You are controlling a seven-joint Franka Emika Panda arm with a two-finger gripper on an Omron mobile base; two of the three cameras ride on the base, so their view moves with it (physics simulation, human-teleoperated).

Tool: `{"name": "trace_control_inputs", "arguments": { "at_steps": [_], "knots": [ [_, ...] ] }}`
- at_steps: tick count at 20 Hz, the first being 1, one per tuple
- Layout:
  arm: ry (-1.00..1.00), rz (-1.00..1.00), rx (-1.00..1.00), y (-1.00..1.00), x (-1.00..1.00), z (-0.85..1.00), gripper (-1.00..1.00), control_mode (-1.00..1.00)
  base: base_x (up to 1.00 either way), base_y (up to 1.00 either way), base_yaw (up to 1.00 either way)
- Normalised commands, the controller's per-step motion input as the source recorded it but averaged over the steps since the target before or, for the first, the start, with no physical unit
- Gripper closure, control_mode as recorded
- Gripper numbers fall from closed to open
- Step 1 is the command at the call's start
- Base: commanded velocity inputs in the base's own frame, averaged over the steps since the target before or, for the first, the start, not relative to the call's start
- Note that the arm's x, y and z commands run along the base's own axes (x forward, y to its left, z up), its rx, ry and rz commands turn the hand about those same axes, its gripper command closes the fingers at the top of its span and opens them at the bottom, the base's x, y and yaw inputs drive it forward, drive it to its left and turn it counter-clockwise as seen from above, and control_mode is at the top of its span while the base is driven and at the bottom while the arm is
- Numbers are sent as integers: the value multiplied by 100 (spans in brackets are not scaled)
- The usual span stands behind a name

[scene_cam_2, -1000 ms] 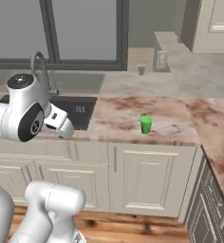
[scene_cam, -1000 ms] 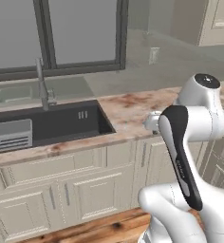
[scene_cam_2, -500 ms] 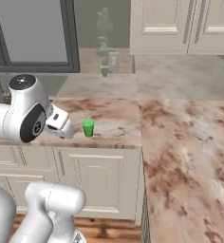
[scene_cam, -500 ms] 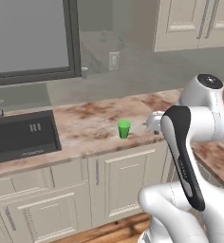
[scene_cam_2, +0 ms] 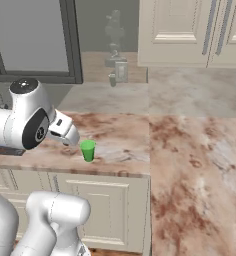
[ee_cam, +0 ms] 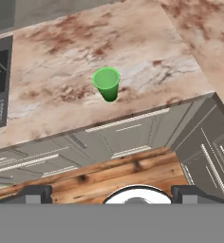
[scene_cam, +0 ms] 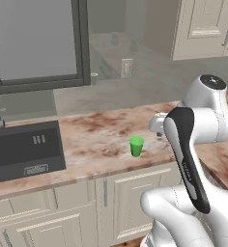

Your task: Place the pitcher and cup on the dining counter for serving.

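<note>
The cup is a small bright green tumbler standing upright on the marbled sink counter, near its front edge. It also appears in the right base view and the hand view. My gripper hangs above and in front of the cup, well apart from it. It is open, its fingertips spread wide with nothing between them. My hand sits just left of the cup in the right base view. The pitcher and the dining counter are out of view.
A dark sink is set into the counter left of the cup, below a window. The counter turns a corner and runs toward me on the right. Cream cabinets and a wooden floor lie below.
The whole picture has shifted as the base moved right along the counter. The sink has slid off to the left and the green cup now sits close in front of the hand.
</note>
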Motion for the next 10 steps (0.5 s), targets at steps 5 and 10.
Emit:
{"name": "trace_control_inputs", "arguments": {
  "at_steps": [5, 10],
  "knots": [
    [0, 0, 0, 0, 0, 0, -100, 100, 46, -13, 3],
    [10, 0, 0, -15, 45, -26, -100, -100, 12, -2, 0]
  ]
}}
